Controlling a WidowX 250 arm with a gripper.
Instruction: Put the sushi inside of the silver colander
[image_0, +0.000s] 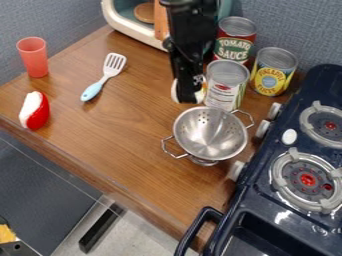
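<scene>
One end effector (190, 99) hangs over the counter (123, 122), just up-left of the silver colander (210, 134) in cam view. It's closed around the sushi (176, 91), w/ white showing on both sides; exact gap btwn fingers hard to tell. Sushi's outside the colander, near the white-label can (226, 84). Colander's upright, its 2 handles sticking out. Behind: a red can (235, 40) & a yellow-label can (272, 72). Far L: a red cup (33, 57), upright, w/ a red-&-white toy (40, 112) nearer the front edge. Btwn cup & end effector: a spatula (105, 76), lying flat. R side: dark blue stove (265, 167).
</scene>
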